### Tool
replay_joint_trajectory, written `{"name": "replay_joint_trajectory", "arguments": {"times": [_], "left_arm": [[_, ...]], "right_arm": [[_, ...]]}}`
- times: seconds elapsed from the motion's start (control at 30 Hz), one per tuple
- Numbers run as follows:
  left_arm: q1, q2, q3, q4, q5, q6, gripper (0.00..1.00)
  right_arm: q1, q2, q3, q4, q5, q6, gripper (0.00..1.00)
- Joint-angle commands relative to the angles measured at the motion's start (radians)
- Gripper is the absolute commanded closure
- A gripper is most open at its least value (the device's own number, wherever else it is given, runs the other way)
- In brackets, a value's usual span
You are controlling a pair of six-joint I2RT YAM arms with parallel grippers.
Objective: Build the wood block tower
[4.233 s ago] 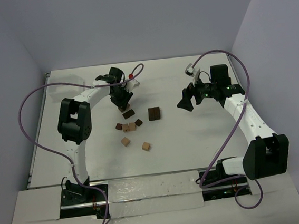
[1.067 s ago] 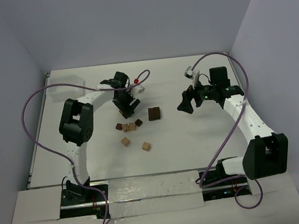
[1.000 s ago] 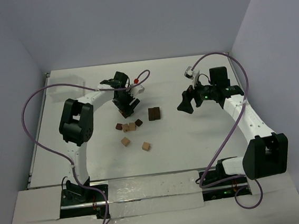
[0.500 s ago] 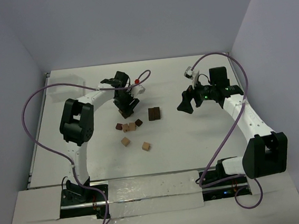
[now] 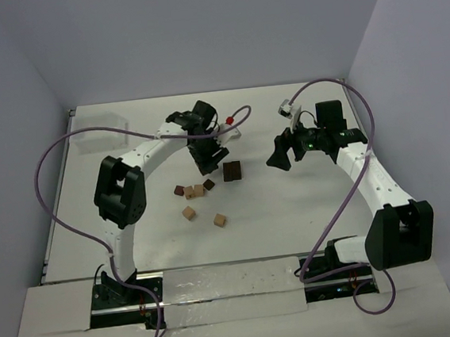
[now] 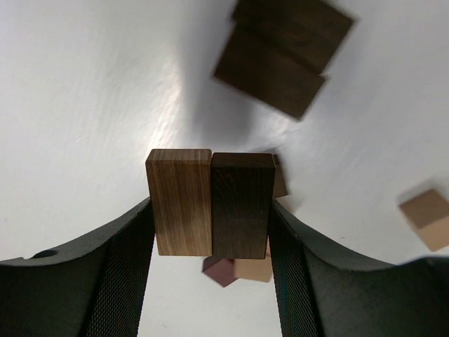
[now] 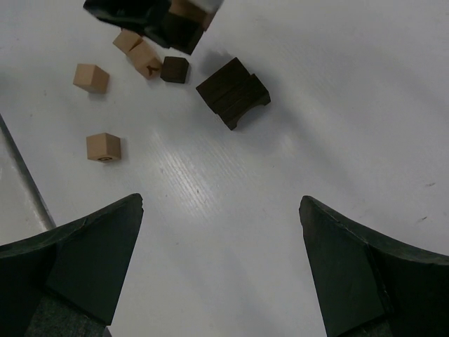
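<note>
Grasping paired wood blocks (image 6: pixel 210 203), long axes along fingers (image 6: pixel 119 270), left claw (image 6: pixel 210 210); right claw (image 7: pixel 221 202) released.

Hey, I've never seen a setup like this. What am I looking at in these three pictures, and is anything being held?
These are two white robot arms bolted at the near edge of a table. The wide picture looks down from above and behind them; the other two come from a camera on each wrist, so the black shapes at the bottom are that arm's own pincer. The left pincer is clamped on two wood blocks, side by side. The right pincer is open and empty. On the table lie a dark stack of blocks and several loose cubes, tan and dark.
</note>
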Motion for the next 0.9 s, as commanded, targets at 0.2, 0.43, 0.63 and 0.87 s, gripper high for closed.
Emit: {"name": "replay_joint_trajectory", "arguments": {"times": [0.2,0.43,0.63,0.87], "left_arm": [[-0.143,-0.055,0.083,-0.048,-0.021,0.056,0.83],[-0.173,-0.031,0.096,-0.041,-0.003,0.109,0.79],[-0.175,-0.002,0.099,-0.018,0.007,0.155,0.78],[-0.174,0.048,0.139,-0.013,0.031,0.197,0.77]], "right_arm": [[-0.178,-0.043,0.096,0.004,-0.066,0.135,0.0],[-0.364,-0.03,0.137,-0.011,-0.169,0.213,0.0],[-0.393,-0.044,0.132,-0.001,-0.195,0.233,0.0],[-0.393,-0.034,0.108,0.054,-0.2,0.288,0.0]]}}
